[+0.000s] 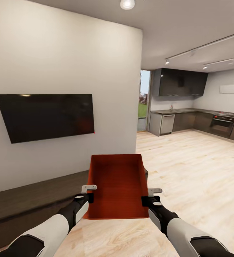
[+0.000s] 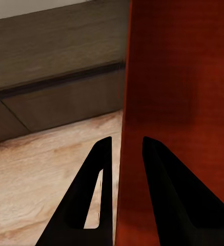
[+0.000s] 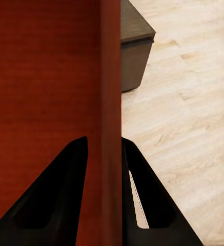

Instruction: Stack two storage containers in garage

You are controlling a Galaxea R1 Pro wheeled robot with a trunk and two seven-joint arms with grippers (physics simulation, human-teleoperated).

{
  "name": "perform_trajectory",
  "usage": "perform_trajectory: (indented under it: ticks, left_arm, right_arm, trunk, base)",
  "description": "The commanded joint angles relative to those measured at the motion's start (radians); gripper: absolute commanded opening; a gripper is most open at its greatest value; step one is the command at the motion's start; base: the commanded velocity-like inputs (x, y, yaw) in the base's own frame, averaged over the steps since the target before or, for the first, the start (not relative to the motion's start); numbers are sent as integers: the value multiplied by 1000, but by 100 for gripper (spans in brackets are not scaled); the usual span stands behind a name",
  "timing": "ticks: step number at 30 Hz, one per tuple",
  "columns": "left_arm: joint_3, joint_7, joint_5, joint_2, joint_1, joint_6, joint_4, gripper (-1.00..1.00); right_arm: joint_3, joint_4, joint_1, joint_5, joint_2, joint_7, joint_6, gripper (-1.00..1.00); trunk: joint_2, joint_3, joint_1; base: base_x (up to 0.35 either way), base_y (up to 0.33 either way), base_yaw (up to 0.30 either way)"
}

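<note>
The robot holds one orange-red storage container (image 1: 117, 185) up in front of it, over the light wood floor (image 1: 188, 171). The left end effector (image 1: 89, 192) pinches the bin's left wall between its two fingers. The right end effector (image 1: 149, 196) pinches the right wall the same way. A black TV (image 1: 45, 116) hangs on the white wall, above a long dark cabinet (image 1: 28, 203).
</note>
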Motion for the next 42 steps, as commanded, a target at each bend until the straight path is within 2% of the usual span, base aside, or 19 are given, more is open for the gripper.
perform_trajectory:
  ticks: [1, 42]
  left_arm:
    - [11, 17, -28, 2, -1, 5, -6, -100]
    - [11, 17, -28, 4, -1, 3, -7, -100]
  right_arm:
    - [-5, 5, -1, -4, 0, -5, -2, -100]
    - [-5, 5, -1, -4, -3, -5, -2, -100]
  trunk:
    - [-2, -2, 0]
    - [-2, -2, 0]
  base:
    - [0, 0, -297]
    - [0, 0, -295]
